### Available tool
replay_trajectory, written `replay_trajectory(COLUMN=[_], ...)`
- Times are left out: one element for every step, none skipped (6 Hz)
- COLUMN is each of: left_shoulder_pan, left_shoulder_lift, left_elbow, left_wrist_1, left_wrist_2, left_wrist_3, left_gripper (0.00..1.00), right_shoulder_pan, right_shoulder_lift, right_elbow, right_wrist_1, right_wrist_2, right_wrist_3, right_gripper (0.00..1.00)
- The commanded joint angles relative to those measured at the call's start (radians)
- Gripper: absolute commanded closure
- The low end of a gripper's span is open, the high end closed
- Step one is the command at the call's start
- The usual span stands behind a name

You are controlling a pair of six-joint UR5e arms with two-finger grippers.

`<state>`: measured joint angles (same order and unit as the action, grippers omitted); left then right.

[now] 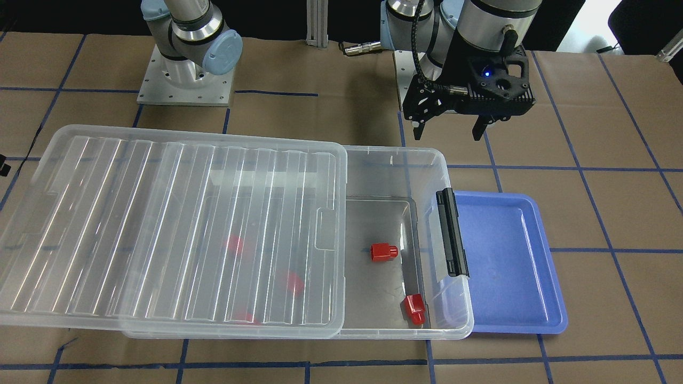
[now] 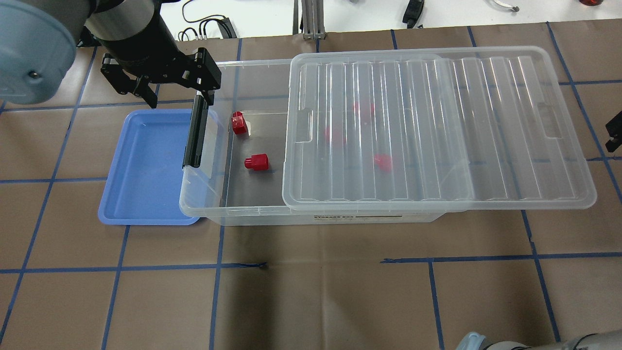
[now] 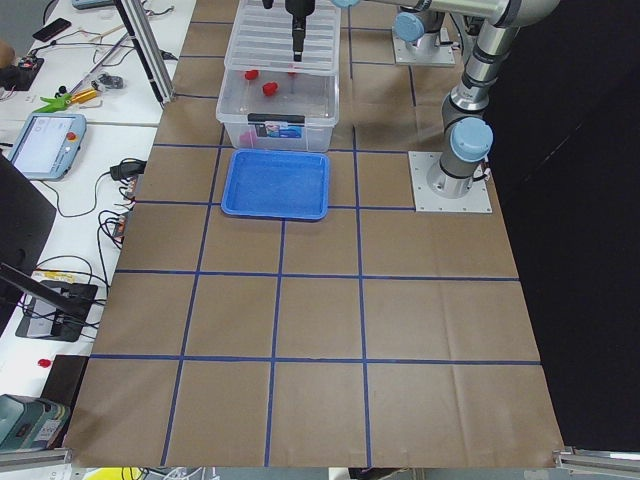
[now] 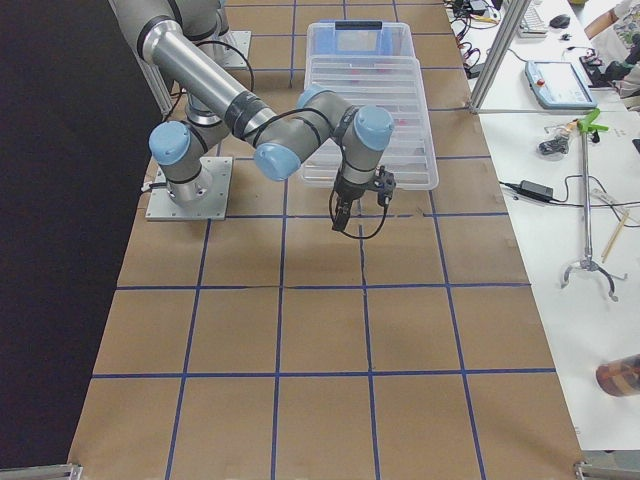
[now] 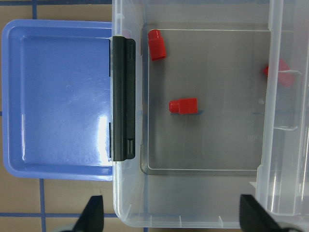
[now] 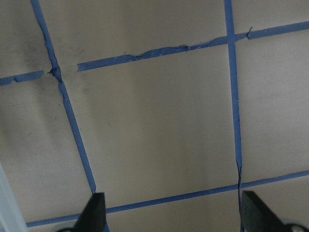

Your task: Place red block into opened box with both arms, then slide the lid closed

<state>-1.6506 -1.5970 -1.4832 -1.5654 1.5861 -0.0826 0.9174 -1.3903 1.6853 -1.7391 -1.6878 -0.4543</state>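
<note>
The clear box [image 1: 396, 155] lies across the table with the ridged lid [image 1: 160, 213] slid partway off, leaving the end by the black latch bar [image 1: 452, 232] uncovered. Two red blocks [image 1: 384, 252] [image 1: 414, 310] lie on the uncovered floor. More red blocks [image 2: 384, 163] show blurred through the lid. My left gripper [image 1: 449, 132] hangs open and empty above the box's latch end, on the robot's side; the left wrist view looks down at the two blocks [image 5: 183, 106]. My right gripper [image 6: 174, 217] is open and empty over bare table beyond the lid's far end.
An empty blue tray [image 1: 507, 266] sits against the box's latch end. The lid overhangs the box's other short end [image 2: 559, 146]. Brown paper with blue tape lines covers the table [image 2: 311, 291]. Benches with tools and cables line the far side [image 4: 560, 150].
</note>
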Motion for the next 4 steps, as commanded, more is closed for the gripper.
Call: replay_trajectory(left_shoulder_pan=[0.0, 0.0, 0.0, 0.0], left_shoulder_lift=[0.0, 0.0, 0.0, 0.0], left_elbow=[0.0, 0.0, 0.0, 0.0], left_wrist_1=[0.001, 0.001, 0.001, 0.001], left_wrist_2=[0.0, 0.0, 0.0, 0.0], left_wrist_3=[0.003, 0.004, 0.004, 0.004], left_gripper=[0.02, 0.02, 0.02, 0.02], right_shoulder_pan=[0.011, 0.023, 0.046, 0.06], right_shoulder_lift=[-0.003, -0.013, -0.019, -0.021], right_elbow=[0.022, 0.046, 0.047, 0.048], right_wrist_1=[0.006, 0.004, 0.004, 0.004], right_wrist_2=[0.023, 0.037, 0.037, 0.039], right_wrist_3=[0.06, 0.062, 0.098, 0.103], right_gripper=[0.0, 0.0, 0.0, 0.0])
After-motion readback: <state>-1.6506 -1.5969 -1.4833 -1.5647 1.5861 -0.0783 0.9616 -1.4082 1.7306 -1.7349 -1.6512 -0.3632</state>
